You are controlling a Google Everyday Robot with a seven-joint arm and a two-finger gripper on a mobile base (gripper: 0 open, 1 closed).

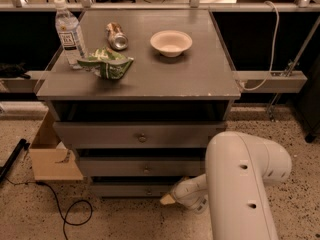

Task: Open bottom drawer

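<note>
A white robot arm (245, 184) reaches in from the lower right of the frame, its gripper (166, 200) held low, just right of the bottom drawer (125, 189) of a grey cabinet (220, 89). The tan tip points left at the drawer's right end; whether it touches the front, and whether the grip is spread or closed, cannot be told from this angle.

The bottom drawer sits at lower centre, just above the speckled floor (125, 224), its slim front carrying a small round knob (148, 190). Above it are the middle drawer (120, 167) and the top drawer (100, 134), with dark gaps between the fronts. Nothing inside any drawer is visible.

On the surface, a capped water bottle (70, 34) stands upright at upper left. A can (116, 36) lies on its side near it. A crumpled green bag (107, 66) rests just beside the bottle's base. A pale bowl (171, 42), its inside bare, sits upright at upper centre, apart from the rest.

A cardboard box (52, 156) stands on the floor left of the cabinet, its contents hidden. A black cable (65, 211) loops across the floor below it.
</note>
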